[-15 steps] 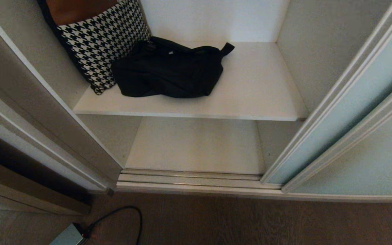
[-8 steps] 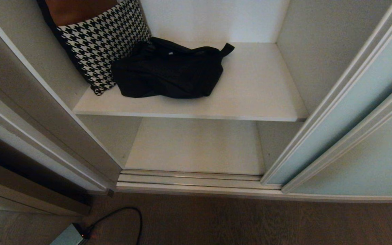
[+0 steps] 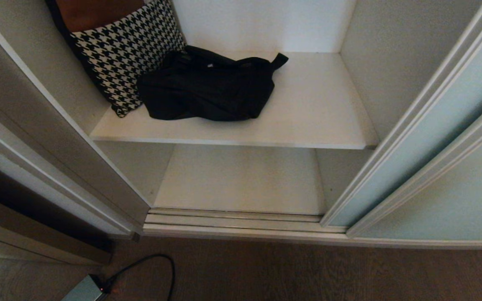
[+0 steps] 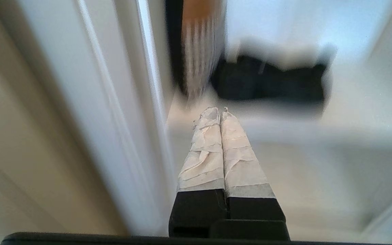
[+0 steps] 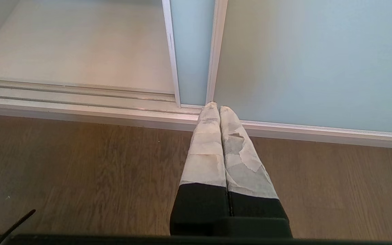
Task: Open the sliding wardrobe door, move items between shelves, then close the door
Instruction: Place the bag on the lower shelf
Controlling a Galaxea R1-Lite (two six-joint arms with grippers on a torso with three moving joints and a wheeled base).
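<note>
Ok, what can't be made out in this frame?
- Head view: both arms out of frame; houndstooth cushion cut off by the top edge.
- Left wrist view: black bag blurred, its straps unreadable.
- Right wrist view: upper shelf and bag outside the picture.

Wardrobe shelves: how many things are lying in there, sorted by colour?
Black: 1, the soft bag on the upper shelf.
Black-and-white houndstooth: 1, the cushion leaning against the left wall, touching the bag.
Brown: 0, only the upper panel of the cushion.
Lower shelf: 0.
Total: 2.
</note>
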